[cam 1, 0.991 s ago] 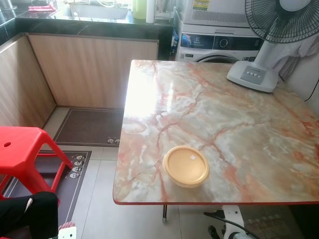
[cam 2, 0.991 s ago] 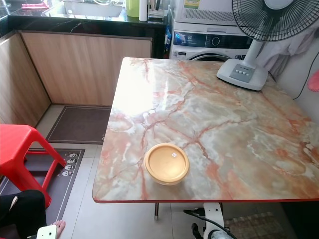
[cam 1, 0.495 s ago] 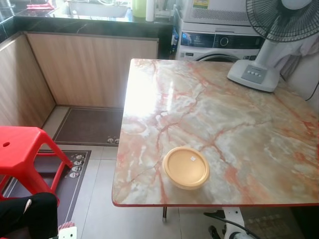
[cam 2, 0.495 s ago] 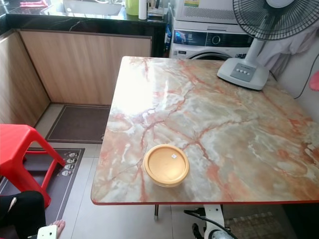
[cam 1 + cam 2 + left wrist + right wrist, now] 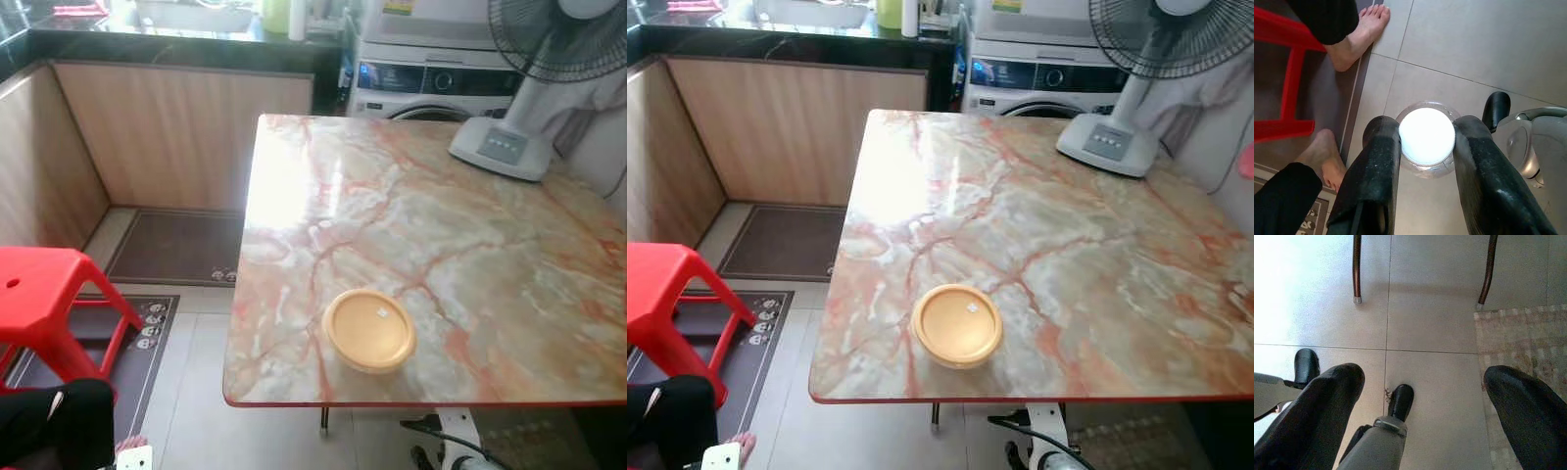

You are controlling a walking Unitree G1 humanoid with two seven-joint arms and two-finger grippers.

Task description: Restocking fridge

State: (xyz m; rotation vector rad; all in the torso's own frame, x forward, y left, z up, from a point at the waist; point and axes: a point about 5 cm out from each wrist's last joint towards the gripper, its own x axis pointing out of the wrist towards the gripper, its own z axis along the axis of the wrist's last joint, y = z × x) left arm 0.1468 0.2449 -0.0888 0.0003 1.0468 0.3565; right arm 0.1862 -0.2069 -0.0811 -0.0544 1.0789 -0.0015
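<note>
1. Left gripper [image 5: 1426, 147] clamped on a clear white-lidded jar [image 5: 1426, 135], low over floor tiles.
2. Right gripper [image 5: 1425, 396] spread apart, empty.
3. Best kept level, grip firm, clear of the marble table [image 5: 490, 255] with its yellow-lidded container [image 5: 368, 329].

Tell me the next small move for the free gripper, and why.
Probably raise the right gripper, open and hanging low over the floor tiles, toward the round yellow-lidded container near the marble table's front edge. The left gripper is shut on a clear white-lidded jar.
</note>
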